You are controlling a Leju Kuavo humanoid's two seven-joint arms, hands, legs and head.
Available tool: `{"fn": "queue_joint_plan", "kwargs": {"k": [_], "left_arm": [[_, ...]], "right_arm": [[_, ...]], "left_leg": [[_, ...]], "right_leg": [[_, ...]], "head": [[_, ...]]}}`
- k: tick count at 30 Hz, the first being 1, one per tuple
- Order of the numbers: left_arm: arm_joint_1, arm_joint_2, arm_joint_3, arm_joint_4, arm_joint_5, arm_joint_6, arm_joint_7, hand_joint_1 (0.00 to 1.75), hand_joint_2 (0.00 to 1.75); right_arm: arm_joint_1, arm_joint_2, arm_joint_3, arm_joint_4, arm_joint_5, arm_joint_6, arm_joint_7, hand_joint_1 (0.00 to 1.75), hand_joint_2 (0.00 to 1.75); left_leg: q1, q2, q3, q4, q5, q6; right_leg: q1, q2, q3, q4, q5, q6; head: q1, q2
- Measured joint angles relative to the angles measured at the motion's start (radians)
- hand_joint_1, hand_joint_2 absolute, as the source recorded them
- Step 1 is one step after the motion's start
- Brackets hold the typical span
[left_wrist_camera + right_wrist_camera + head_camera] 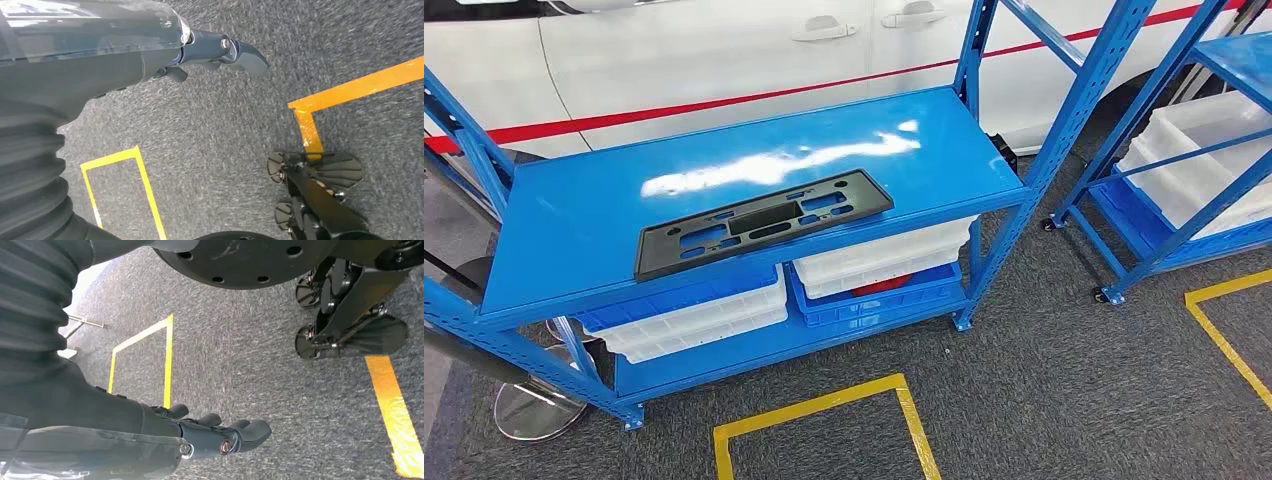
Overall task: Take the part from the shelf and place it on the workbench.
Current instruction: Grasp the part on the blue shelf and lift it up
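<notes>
A flat black plastic part [764, 222] with several cut-outs lies near the front edge of the blue shelf's [564, 210] top board, a little left of the middle. Both arms hang down over the grey carpet. In the left wrist view my left hand [212, 55] holds nothing, its thumb stretched out and its fingers loose. My right hand [217, 432] in the right wrist view is likewise empty, with its fingers apart and pointing along the floor.
White bins [694, 318] and a blue bin [874, 298] sit on the lower board. A second blue shelf [1159, 150] with white bins stands to the right. A white car [724, 50] is behind. Yellow tape [824, 415] marks the carpet; a chrome stand base [534, 405] is at the left.
</notes>
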Motion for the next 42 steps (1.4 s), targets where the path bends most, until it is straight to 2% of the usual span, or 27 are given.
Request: {"fn": "queue_joint_plan", "kwargs": {"k": [7, 11, 14, 22, 32, 42], "left_arm": [[-0.018, -0.009, 0.072, 0.027, -0.049, 0.018, -0.039, 0.0, 0.0], [-0.027, -0.016, 0.114, 0.041, -0.075, 0.031, -0.066, 0.0, 0.0], [-0.033, -0.021, 0.143, 0.05, -0.093, 0.04, -0.088, 0.0, 0.0], [-0.044, -0.029, 0.198, 0.07, -0.13, 0.048, -0.144, 0.0, 0.0], [-0.056, -0.035, 0.232, 0.086, -0.162, 0.048, -0.176, 0.0, 0.0], [-0.064, -0.04, 0.247, 0.097, -0.202, 0.039, -0.203, 0.0, 0.0]], "right_arm": [[-0.033, 0.0, 0.146, 0.036, -0.137, -0.06, -0.015, 0.0, 1.75], [-0.048, 0.0, 0.222, 0.052, -0.223, -0.111, -0.077, 0.0, 1.75], [-0.063, -0.007, 0.229, 0.05, -0.247, -0.139, -0.149, 0.0, 1.75], [-0.085, -0.03, 0.11, -0.058, -0.16, -0.145, -0.301, 0.0, 1.75], [-0.081, -0.046, -0.062, -0.357, -0.042, -0.09, -0.383, 0.0, 1.75], [-0.076, -0.091, -0.194, -0.687, 0.067, -0.035, -0.456, 0.0, 1.75]], "left_leg": [[0.001, 0.0, 0.0, 0.0, 0.0, 0.0], [0.002, 0.0, 0.0, 0.0, 0.0, 0.0], [0.002, 0.0, 0.0, 0.0, 0.0, 0.0], [0.0, 0.0, 0.001, 0.0, 0.0, 0.0], [0.0, 0.0, 0.002, 0.0, 0.0, 0.0], [-0.001, 0.0, 0.002, 0.001, 0.001, 0.0]], "right_leg": [[0.0, 0.001, 0.0, 0.0, 0.0, 0.0], [0.0, 0.0, 0.0, 0.0, 0.0, 0.0], [0.0, 0.0, 0.0, 0.0, 0.0, 0.0], [0.0, -0.001, 0.0, 0.0, 0.0, 0.0], [0.0, -0.001, 0.0, 0.0, 0.0, 0.0], [0.0, -0.001, 0.0, 0.0, 0.0, 0.0]], "head": [[0.0, 0.0], [0.0, 0.0], [0.0, 0.0], [0.0, 0.0], [0.0, 0.0], [0.0, 0.0]]}}
